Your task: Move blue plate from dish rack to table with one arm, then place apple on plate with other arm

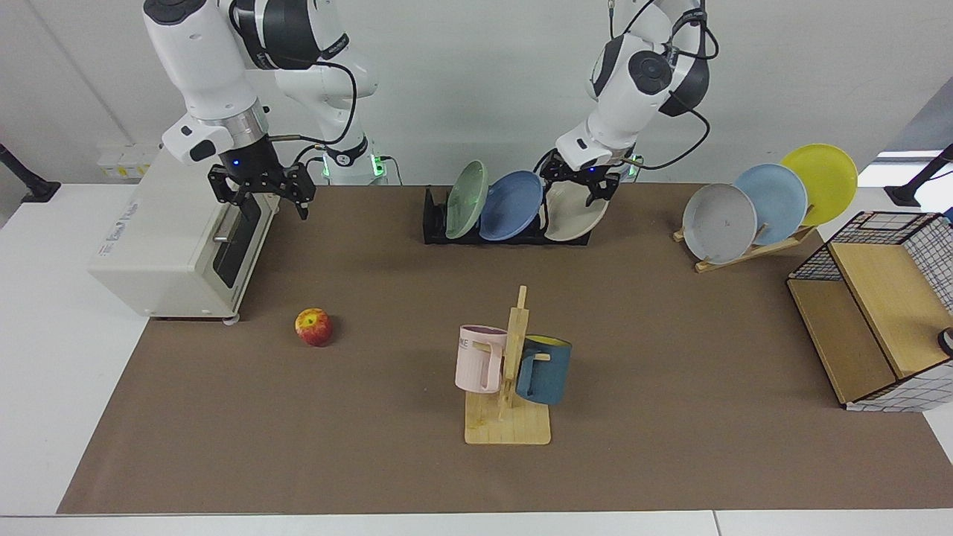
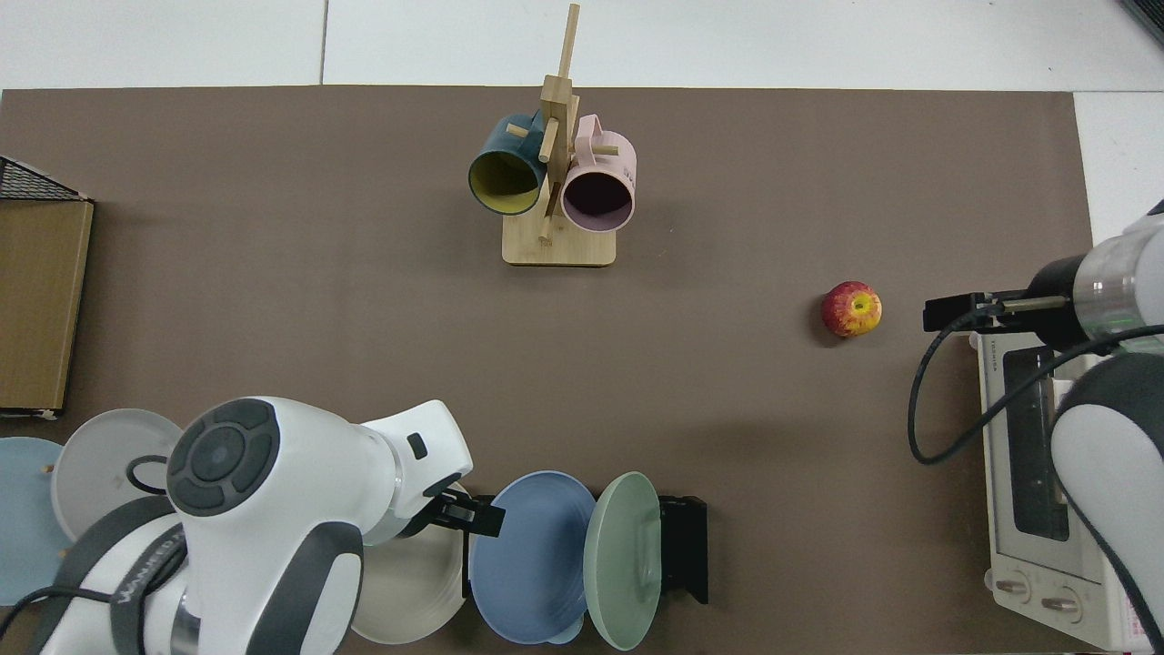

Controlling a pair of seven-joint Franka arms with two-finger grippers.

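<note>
The blue plate (image 1: pixel 511 205) stands in the middle slot of the dish rack (image 1: pixel 435 223), one of three plates there, between a green plate (image 1: pixel 466 199) and a beige plate (image 1: pixel 569 216). The left gripper (image 1: pixel 580 187) hangs over the beige plate, fingers spread. One apple (image 1: pixel 313 327) lies on the table (image 1: pixel 670 372), well apart from the rack. The right gripper (image 1: pixel 261 190), fingers wide, hovers before a toaster oven (image 1: pixel 175 238). Two mugs (image 1: pixel 480 359) hang on one wooden stand (image 1: pixel 508 417).

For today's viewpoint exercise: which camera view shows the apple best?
The top view: the apple sits unobstructed on the table, its stem dimple visible, near the right gripper. The facing view shows the apple smaller.
</note>
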